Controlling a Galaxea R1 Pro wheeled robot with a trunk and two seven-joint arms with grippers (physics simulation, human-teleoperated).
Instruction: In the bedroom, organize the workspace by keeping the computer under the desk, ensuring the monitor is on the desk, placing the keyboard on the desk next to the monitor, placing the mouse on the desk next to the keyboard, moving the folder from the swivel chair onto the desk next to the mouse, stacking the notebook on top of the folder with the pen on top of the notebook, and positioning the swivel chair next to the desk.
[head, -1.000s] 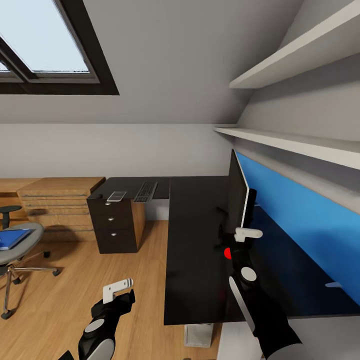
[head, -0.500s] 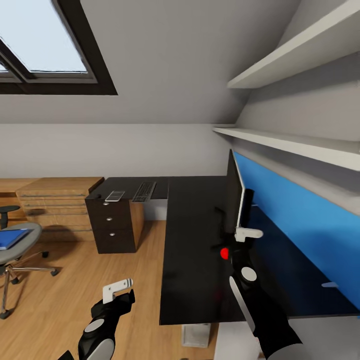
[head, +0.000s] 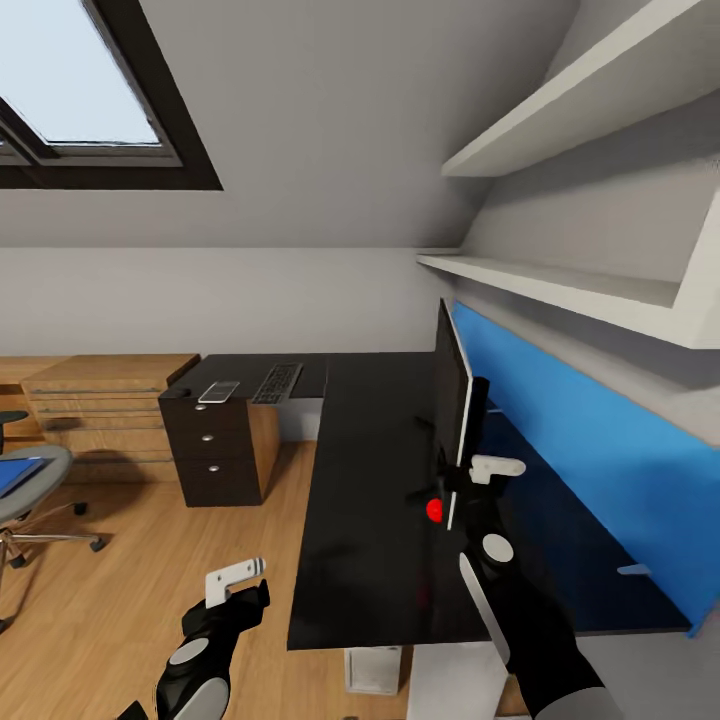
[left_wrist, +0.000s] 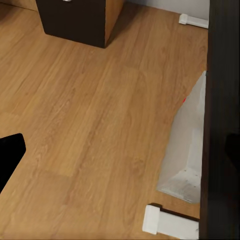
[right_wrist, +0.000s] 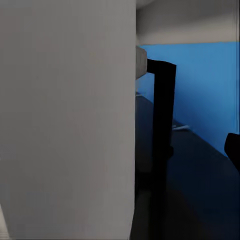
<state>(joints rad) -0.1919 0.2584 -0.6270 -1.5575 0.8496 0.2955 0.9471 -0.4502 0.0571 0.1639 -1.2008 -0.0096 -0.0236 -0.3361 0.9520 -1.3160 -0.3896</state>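
Right gripper was at the monitor, holding its near edge, likely to set it straight on the desk. Left gripper hung low over the floor; I could not tell its jaws. Keyboard lay far left.

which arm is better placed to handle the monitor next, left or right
Right, probably. The right gripper is already at the near edge of the monitor above the desk, while the left gripper hangs over the floor beside the desk.

Black desk bears monitor, keyboard
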